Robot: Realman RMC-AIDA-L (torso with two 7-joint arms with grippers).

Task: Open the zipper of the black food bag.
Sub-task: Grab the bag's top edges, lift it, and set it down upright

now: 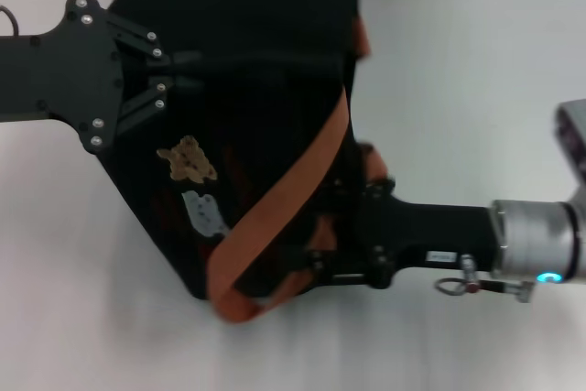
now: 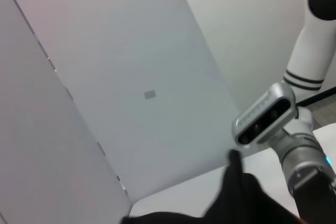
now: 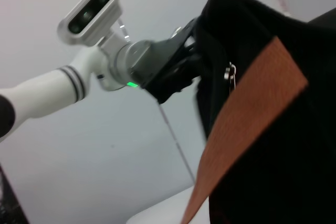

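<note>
- White tabletop [image 1: 458, 89] carries the black food bag [image 1: 256, 70], which sits tilted, lifted between the two arms.
- An orange-brown strap [image 1: 293, 199] crosses the bag's face diagonally and loops below its near corner, lying over the fabric just beside the right end effector. Two bear patches, brown [image 1: 188, 159] and pale grey [image 1: 206, 212], show on the bag's side.
- Right end effector [image 1: 343, 244] is pressed into the bag's near-right edge, touching fabric and strap. Its fingers are buried in black cloth; they are spread apart, but cannot tell exactly how far open or what, if anything, they grip.
- Left end effector [image 1: 188, 70] is at the bag's far-left upper part, fingers drawn nearly together on the black fabric, apparently pinching it.
- Right wrist view: small silvery zipper pull [image 3: 229, 73] hangs on the bag's dark rim, next to the strap, close to the left end effector; not clearly gripped.
- Grey wall panels [image 2: 131, 77] stand behind.
</note>
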